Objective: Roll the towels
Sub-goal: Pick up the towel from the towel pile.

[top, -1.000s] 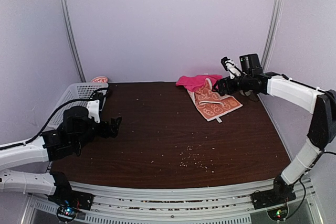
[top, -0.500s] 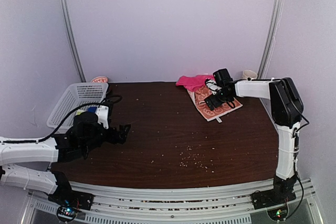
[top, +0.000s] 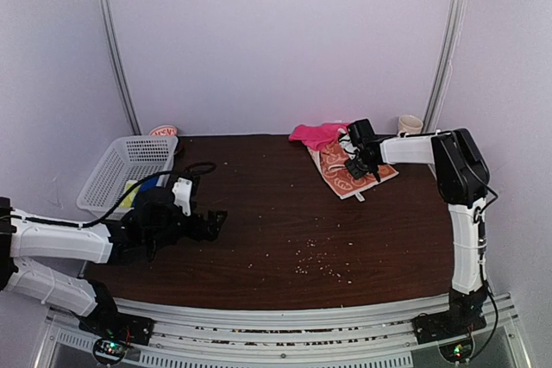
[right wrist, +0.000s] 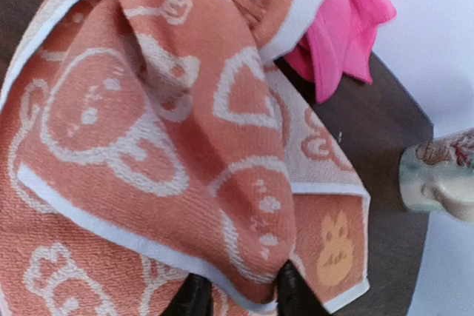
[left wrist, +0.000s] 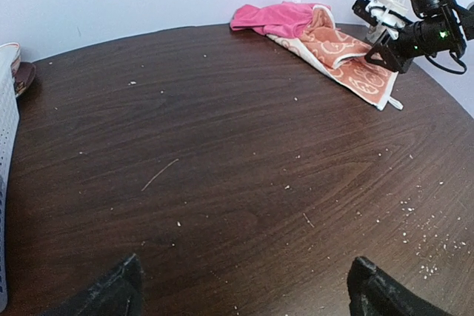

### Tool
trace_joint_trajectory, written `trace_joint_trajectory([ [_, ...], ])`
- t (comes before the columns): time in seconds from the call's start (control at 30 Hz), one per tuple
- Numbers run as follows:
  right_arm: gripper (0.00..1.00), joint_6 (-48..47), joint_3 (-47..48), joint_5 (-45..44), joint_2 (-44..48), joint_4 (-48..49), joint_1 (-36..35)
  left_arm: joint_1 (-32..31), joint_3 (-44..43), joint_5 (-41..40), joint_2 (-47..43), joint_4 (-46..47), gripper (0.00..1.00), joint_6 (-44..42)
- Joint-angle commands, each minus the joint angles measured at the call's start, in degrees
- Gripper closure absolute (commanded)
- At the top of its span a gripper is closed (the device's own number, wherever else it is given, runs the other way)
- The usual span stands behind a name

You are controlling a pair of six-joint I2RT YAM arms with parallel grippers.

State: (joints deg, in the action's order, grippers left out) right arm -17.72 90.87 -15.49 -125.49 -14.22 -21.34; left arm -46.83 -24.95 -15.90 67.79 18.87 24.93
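Note:
The orange towel (top: 341, 171) with cream cartoon print lies at the back right of the table, partly over the plain pink towel (top: 315, 134). My right gripper (top: 357, 163) is down on the orange one. In the right wrist view its fingertips (right wrist: 194, 297) pinch a raised fold of the orange towel (right wrist: 148, 109) at the white hem, so the right gripper (right wrist: 243, 297) is shut on it. The pink towel (right wrist: 344, 27) shows behind. My left gripper (top: 212, 221) hovers low at the left, open and empty (left wrist: 248, 294), with both towels (left wrist: 348, 57) far ahead.
A white lattice basket (top: 121, 170) stands at the back left with a small reddish object (top: 164, 131) behind it. A cream mug (top: 410, 123) sits at the back right, close to the towel's corner (right wrist: 441, 175). Crumbs dot the dark wood table (top: 285, 230).
My right arm swung in over the orange towel, came down and closed its jaws on a fold. My left arm moved down and to the right, still open.

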Motion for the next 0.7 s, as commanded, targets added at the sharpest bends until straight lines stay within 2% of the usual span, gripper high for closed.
trace_joint_trajectory([
  [0.0,0.85,-1.2,-0.4,0.6,2.6,3.0,0.2,-0.6,-1.3,1.5,1.6,5.7,0.02,1.0],
  [0.07,1.00,-1.7,-1.1,1.8,4.6,3.5,0.2,-0.7,-1.8,1.9,2.5,6.0,0.02,1.1],
  [0.33,1.00,-0.9,-0.3,7.5,16.0,2.0,-0.4,-1.5,-3.8,1.9,4.2,5.7,0.02,1.0],
  [0.67,1.00,-0.3,6.0,16.2,30.2,-4.4,-4.9,-2.8,-7.4,1.8,4.9,5.1,0.02,-0.3],
])
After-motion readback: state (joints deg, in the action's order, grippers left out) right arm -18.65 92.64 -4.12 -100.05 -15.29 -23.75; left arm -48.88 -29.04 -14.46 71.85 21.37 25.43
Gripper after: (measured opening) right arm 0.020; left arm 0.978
